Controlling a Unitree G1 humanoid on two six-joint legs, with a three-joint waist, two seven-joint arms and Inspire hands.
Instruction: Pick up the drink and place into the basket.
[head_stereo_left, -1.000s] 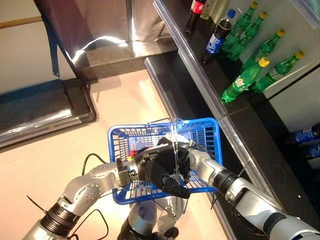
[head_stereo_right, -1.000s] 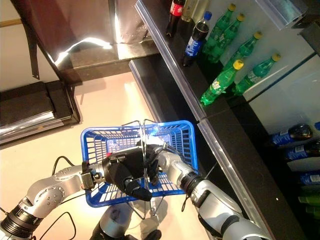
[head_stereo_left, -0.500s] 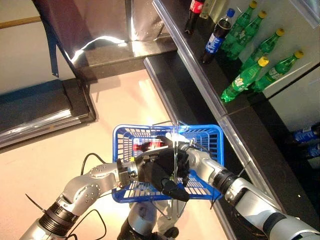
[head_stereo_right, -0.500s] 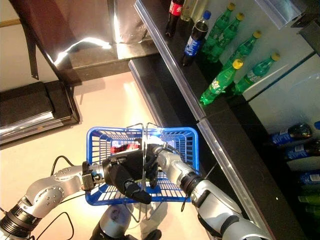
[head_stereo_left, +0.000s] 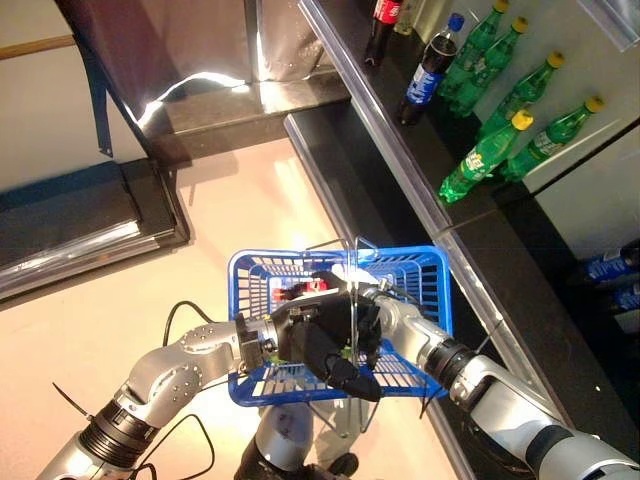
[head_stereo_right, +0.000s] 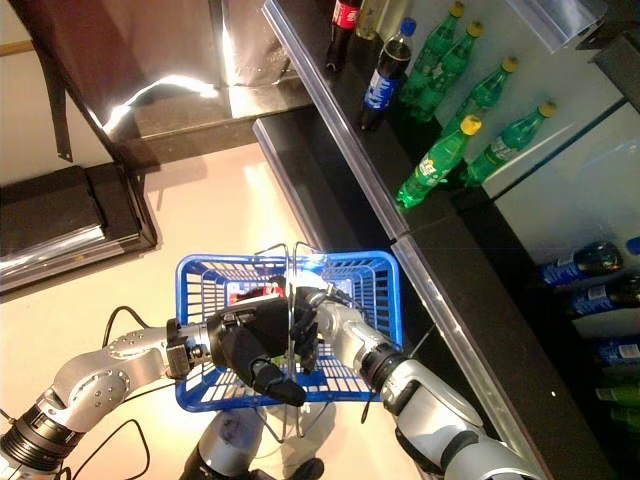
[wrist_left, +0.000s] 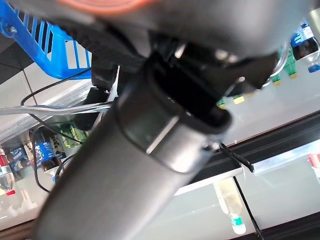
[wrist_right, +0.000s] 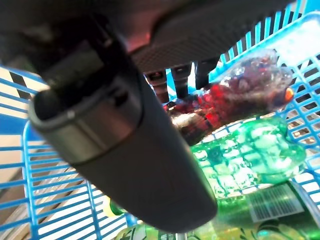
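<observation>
My left hand (head_stereo_left: 315, 340) is shut on the thin wire handles (head_stereo_left: 352, 270) of the blue basket (head_stereo_left: 420, 262) and holds it raised in front of me. My right hand (wrist_right: 125, 140) reaches down inside the basket. It is open over a dark cola bottle with a red label (wrist_right: 225, 95), thumb on one side and fingers on the other. The bottle's label also shows in the left eye view (head_stereo_left: 303, 290). The bottle lies low over a green bottle (wrist_right: 245, 155) on the basket's floor. My left hand partly hides my right hand in the eye views.
A black shelf with a metal front edge (head_stereo_left: 400, 170) runs along the right, close to the basket. Green bottles (head_stereo_left: 485, 155) and cola bottles (head_stereo_left: 425, 70) are on it. Blue-labelled drinks (head_stereo_left: 605, 270) sit lower down. A dark raised platform (head_stereo_left: 80, 220) lies at the left.
My right hand has moved the cola bottle from the basket's left side towards its middle and lower. The basket has shifted slightly to the right.
</observation>
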